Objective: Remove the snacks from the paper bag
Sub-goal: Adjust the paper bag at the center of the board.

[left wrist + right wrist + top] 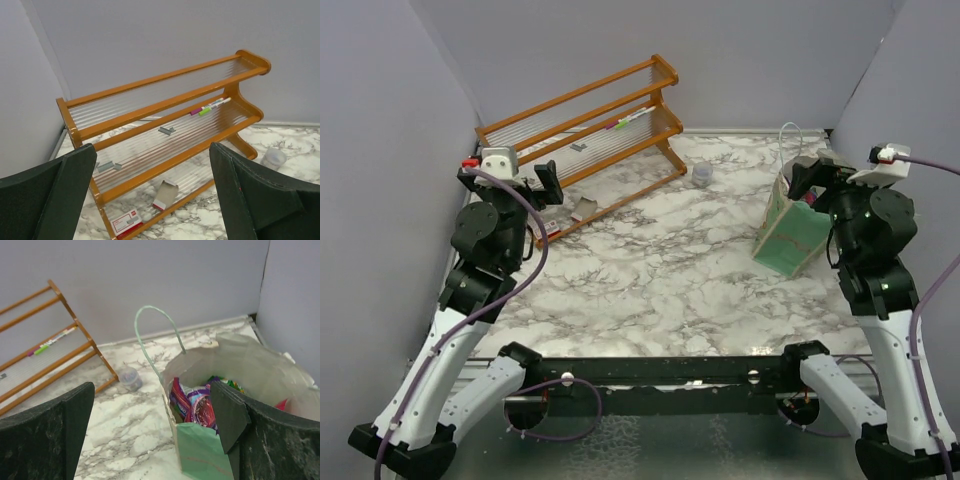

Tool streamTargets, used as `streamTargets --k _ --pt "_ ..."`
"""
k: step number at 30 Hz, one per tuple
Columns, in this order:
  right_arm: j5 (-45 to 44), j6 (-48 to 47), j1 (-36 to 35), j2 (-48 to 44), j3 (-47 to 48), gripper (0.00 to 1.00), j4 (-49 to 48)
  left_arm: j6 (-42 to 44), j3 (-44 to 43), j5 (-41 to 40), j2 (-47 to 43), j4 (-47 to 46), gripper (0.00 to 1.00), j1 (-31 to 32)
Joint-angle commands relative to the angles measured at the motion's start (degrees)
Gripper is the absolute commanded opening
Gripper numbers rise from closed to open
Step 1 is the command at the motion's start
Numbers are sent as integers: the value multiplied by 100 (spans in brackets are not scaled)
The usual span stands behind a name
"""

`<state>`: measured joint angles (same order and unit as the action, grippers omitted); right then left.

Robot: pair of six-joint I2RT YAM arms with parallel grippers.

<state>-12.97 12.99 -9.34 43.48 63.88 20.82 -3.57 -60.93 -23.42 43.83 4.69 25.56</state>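
The mint-green paper bag [790, 238] stands at the right of the marble table, mouth open, one string handle up. In the right wrist view the bag [200, 452] holds purple, pink-red and green snacks [192, 402]. My right gripper [812, 180] is open and empty, just above the bag's rim; in its own view the right gripper [152, 427] has its left finger over the table and its right finger at the bag's mouth. My left gripper [542, 185] is open and empty, raised in front of the wooden rack; it also shows in the left wrist view [152, 192].
A wooden rack [590, 140] stands at the back left with markers [210, 106] and small grey clips on it. White and red boxes [125, 221] lie at its foot. A small grey cup [702, 174] sits near the back wall. Grey walls close both sides.
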Motion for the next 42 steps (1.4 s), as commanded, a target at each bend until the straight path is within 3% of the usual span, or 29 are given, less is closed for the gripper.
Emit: streamTargets --k 1,10,16,24,31,36,42 --pt "-208 591 270 133 -351 99 -196 -161 471 298 -51 -581 99 -226" --pt "-498 1086 576 218 -1005 99 -216 -344 1174 617 -38 -1034 99 -389" --pt "-1551 1650 658 98 -1103 99 272 -480 1340 792 -12 -1251 99 -361" --pt "-2664 2044 692 629 -410 99 1017 -553 1438 885 -10 -1479 99 -250" --pt "-3223 2414 754 1608 880 97 2163 -625 1497 845 -6 -1594 99 -28" --pt "-3520 1956 995 1566 872 95 1825 -580 1541 801 -148 -1661 99 289" --pt "-3068 1741 1470 1143 79 91 1202 -376 1591 273 -279 -1668 99 907"
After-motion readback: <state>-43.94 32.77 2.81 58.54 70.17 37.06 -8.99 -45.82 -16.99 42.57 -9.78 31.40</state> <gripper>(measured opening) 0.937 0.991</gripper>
